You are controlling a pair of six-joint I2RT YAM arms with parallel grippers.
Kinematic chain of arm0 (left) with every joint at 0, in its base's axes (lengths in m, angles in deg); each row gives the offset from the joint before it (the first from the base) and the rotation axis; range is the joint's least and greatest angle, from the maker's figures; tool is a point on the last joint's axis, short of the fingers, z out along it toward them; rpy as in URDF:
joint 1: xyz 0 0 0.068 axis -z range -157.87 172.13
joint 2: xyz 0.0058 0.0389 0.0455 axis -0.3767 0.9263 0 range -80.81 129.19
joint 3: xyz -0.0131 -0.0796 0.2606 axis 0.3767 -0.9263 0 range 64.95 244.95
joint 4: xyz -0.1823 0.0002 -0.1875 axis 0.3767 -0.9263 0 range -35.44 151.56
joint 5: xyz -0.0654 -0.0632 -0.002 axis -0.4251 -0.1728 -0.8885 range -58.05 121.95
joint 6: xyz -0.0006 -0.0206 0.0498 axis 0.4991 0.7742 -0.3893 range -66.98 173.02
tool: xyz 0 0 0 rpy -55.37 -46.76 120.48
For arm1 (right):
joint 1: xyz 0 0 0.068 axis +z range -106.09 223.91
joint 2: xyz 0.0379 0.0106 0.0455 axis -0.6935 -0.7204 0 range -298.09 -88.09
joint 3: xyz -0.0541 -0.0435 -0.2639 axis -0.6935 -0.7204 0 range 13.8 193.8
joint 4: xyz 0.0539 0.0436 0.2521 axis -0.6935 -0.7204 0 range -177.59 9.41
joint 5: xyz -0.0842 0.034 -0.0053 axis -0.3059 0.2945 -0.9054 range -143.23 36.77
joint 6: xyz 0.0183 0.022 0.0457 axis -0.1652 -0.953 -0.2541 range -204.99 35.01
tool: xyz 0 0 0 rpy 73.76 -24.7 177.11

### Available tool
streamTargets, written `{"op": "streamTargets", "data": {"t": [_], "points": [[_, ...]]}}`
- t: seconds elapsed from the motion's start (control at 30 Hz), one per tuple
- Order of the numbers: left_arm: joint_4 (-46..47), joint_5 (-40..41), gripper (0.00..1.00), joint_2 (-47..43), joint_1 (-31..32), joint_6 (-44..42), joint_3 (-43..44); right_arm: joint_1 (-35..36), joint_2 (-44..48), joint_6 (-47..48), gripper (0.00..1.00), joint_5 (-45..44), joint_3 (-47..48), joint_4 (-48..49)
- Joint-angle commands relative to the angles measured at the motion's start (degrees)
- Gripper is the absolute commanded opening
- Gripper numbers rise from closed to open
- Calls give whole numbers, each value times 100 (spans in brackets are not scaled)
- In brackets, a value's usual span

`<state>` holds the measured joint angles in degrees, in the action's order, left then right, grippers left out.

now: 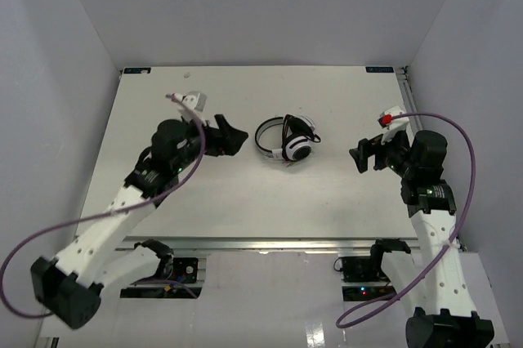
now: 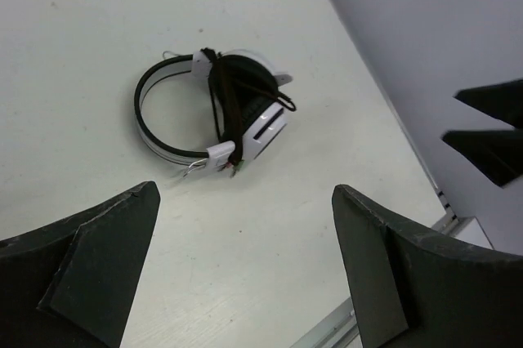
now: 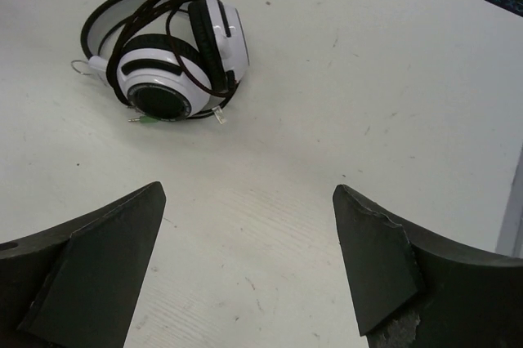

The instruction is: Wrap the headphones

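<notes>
Two claws hang wide open on my screens, and neither has hold of anything. The left claw (image 1: 233,137) sits near the headphones (image 1: 288,140) on their left, and the right claw (image 1: 359,156) stands farther off on their right. The headphones lie mid-tabletop (image 1: 245,201), touching neither claw. I see their cord (image 2: 230,95) looped over cups and band, its green plug (image 3: 145,118) beside a cup.

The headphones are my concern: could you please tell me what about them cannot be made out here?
Top view: headphones too small to count the wraps.
Left wrist view: the cord crosses the ear cups, hiding how they meet.
Right wrist view: the ear cups hide the ends of the headband.
</notes>
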<state>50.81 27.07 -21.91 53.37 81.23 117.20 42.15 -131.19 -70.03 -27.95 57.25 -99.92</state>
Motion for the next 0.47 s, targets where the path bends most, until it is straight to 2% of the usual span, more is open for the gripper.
{"op": "streamTargets", "data": {"t": [0.0, 0.1, 0.2, 0.43], "points": [[176, -505, 98, -2055, -12, -396, -1314, -34, 234, -119, 90, -882, 43, -781], [-106, -506, 98, -3289, -13, -627, -1877, -51, 499, -56, 90, -990, -62, -869], [-570, -417, 98, -3889, -13, -863, -2070, -123, 654, -153, 90, -929, -65, -931], [-760, -397, 98, -4262, -13, -925, -2157, -244, 754, -366, 90, -1098, 14, -737]]}}
